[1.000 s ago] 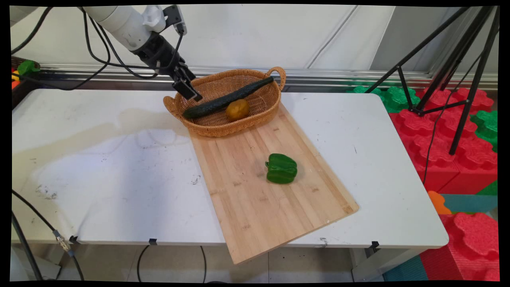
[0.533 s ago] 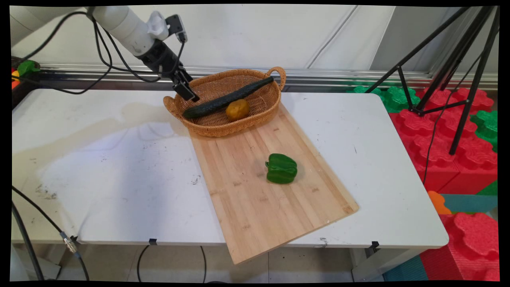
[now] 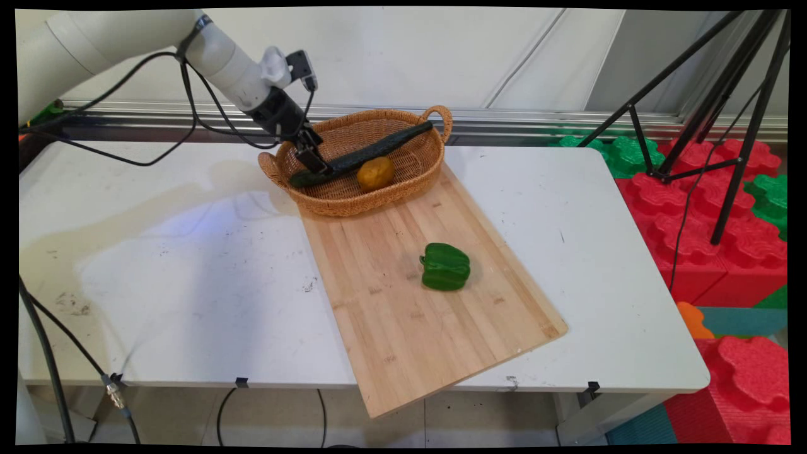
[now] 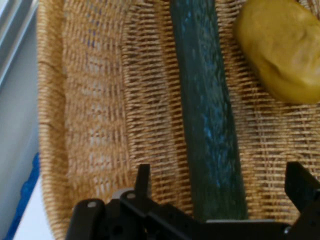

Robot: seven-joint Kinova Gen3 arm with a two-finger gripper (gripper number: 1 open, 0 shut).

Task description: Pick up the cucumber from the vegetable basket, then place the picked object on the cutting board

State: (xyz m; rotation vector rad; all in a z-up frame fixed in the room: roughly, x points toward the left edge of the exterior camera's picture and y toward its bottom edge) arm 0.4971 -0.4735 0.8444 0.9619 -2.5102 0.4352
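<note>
My gripper [image 3: 317, 165] is lowered into the left end of a wicker basket [image 3: 416, 180], right over the near end of a long dark green cucumber [image 3: 372, 153]. In the hand view the gripper [image 4: 220, 187] is open, one finger [image 4: 143, 180] on each side of the cucumber [image 4: 207, 115], which runs up the picture across the basket's weave [image 4: 90, 100]. A yellow-brown potato [image 4: 280, 50] lies beside the cucumber; in the main view the potato [image 3: 376, 173] rests in the basket's middle.
A wooden cutting board [image 3: 416, 296] reaches from the basket to the table's front edge, with a green bell pepper [image 3: 446, 267] lying on it. Black tripod legs [image 3: 725, 113] and red and green foam blocks [image 3: 712, 239] stand to the right of the white table [image 3: 157, 284].
The gripper has come down and moved right, from above the basket's left rim into the basket, to the cucumber's near end. Nothing else has moved.
</note>
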